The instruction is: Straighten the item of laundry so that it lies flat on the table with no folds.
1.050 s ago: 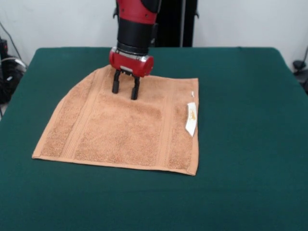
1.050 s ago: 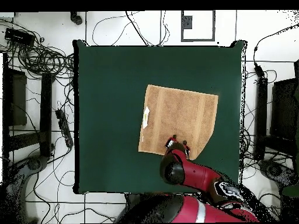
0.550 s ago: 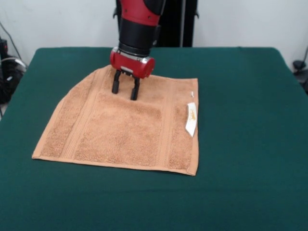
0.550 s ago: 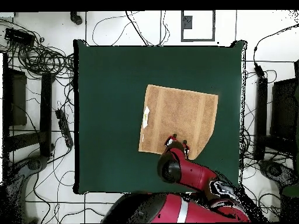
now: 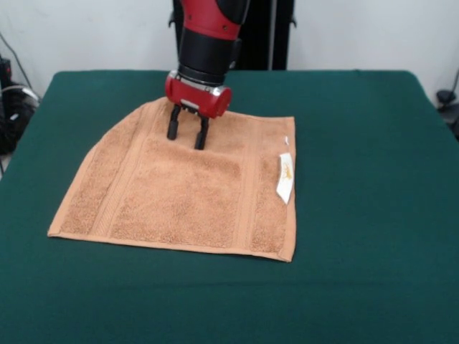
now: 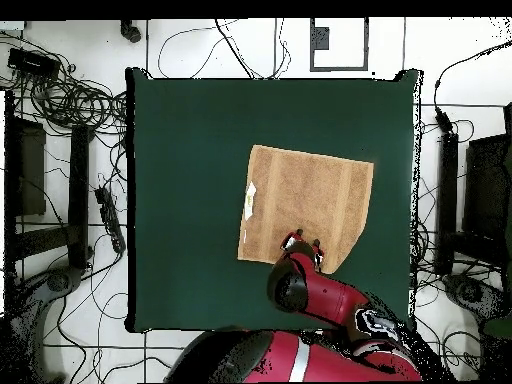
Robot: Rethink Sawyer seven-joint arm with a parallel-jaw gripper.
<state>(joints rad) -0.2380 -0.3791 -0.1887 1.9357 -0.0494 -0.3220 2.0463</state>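
An orange-tan towel point(image 5: 179, 186) lies spread on the green table point(image 5: 358, 143), its far left corner cut off at a slant. Above its far edge, the red arm's gripper point(image 5: 186, 134) points down, two black fingers point(image 5: 172, 123) parted and empty. A white label point(image 5: 285, 176) rests on the towel's right border.

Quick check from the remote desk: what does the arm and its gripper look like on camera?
The arm is a thick round tube, glossy red with a black band. It ends in a red wrist collar with a pale underside. The gripper has two short, slim black fingers.
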